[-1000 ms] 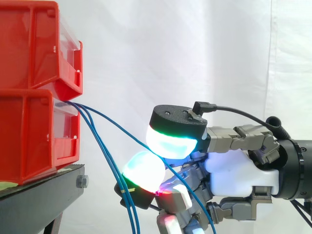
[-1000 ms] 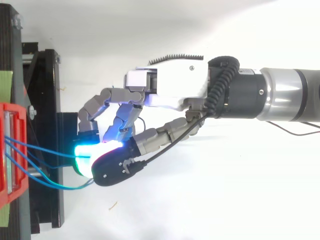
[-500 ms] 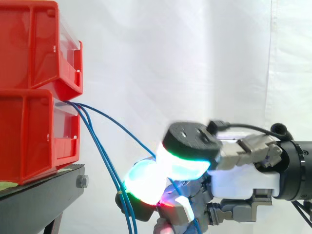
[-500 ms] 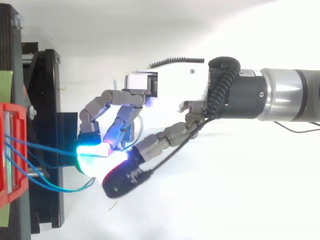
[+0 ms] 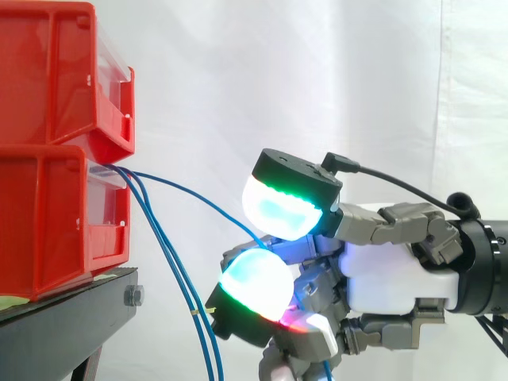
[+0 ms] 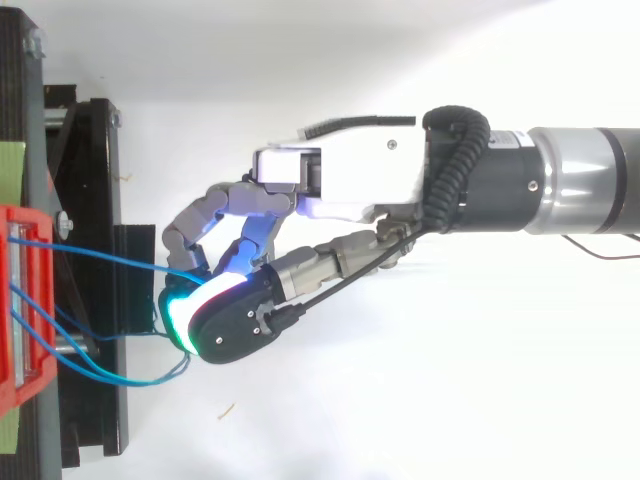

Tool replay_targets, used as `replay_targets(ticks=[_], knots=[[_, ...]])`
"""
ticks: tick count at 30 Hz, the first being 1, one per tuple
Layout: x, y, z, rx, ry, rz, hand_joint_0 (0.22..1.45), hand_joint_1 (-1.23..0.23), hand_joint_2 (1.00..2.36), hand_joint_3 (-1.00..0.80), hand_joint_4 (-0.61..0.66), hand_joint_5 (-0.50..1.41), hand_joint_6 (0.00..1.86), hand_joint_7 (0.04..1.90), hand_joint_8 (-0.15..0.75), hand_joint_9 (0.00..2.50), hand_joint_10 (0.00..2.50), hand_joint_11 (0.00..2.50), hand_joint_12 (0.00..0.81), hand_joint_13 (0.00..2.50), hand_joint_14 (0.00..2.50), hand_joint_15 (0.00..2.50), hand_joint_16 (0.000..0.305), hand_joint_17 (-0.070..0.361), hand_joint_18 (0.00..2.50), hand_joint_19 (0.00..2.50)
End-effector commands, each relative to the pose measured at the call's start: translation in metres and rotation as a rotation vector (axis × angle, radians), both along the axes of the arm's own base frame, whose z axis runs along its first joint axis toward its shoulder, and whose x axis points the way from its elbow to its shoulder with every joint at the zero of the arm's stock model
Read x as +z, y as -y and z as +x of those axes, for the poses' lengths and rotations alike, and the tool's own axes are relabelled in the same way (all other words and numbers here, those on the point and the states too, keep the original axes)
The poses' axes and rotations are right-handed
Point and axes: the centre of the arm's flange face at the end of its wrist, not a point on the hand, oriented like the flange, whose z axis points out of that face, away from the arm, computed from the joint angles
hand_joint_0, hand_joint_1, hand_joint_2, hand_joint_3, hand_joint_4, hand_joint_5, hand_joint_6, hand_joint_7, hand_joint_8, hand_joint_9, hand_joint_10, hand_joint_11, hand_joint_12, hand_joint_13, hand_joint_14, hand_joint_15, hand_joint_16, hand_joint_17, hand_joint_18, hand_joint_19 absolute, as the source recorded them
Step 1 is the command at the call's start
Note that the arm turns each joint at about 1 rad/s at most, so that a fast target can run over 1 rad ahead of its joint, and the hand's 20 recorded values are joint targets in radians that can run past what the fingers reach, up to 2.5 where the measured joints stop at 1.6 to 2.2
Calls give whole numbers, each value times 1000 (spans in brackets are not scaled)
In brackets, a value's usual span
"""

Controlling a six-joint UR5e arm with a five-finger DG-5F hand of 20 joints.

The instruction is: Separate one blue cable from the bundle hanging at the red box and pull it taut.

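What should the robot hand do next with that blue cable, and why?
Probably get it between the glowing pads and pinch it. One blue cable passes behind the lower pad, apart from the hanging cables, but the hand doesn't pinch it.

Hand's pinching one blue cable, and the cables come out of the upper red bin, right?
No: the side view shows the cables leaving the lower red bin instead. The hand does not pinch a blue cable either; one passes behind the lower of its pads.
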Motion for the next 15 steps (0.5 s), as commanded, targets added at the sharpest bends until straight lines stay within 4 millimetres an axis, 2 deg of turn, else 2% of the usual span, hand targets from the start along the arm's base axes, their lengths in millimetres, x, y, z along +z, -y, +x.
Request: replay_targets(ticks=[1, 4, 5, 11, 15], knots=[[8, 4, -2, -5, -2, -3, 609, -496, 1012, -319, 137, -151, 815, 1127, 350, 1089, 18, 1051, 407, 920, 21, 639, 50, 112, 933, 734], [9, 3, -2, -6, -2, 1, 596, -590, 1013, -314, 152, -172, 817, 1099, 347, 1055, 18, 1064, 406, 917, 21, 634, 51, 114, 939, 730], [9, 3, -2, -8, -2, 1, 581, -618, 1009, -366, 162, -185, 817, 1063, 345, 1032, 19, 1064, 409, 918, 21, 637, 51, 115, 946, 720], [7, 8, -2, -53, -1, 22, 522, -534, 1000, -500, 194, -190, 704, 1040, 348, 1003, 15, 1055, 419, 922, 20, 633, 55, 123, 973, 710], [6, 9, -1, -112, 0, 40, 487, -477, 1000, -500, 206, -191, 558, 1177, 353, 922, 13, 1035, 431, 932, 18, 653, 59, 133, 982, 713]])
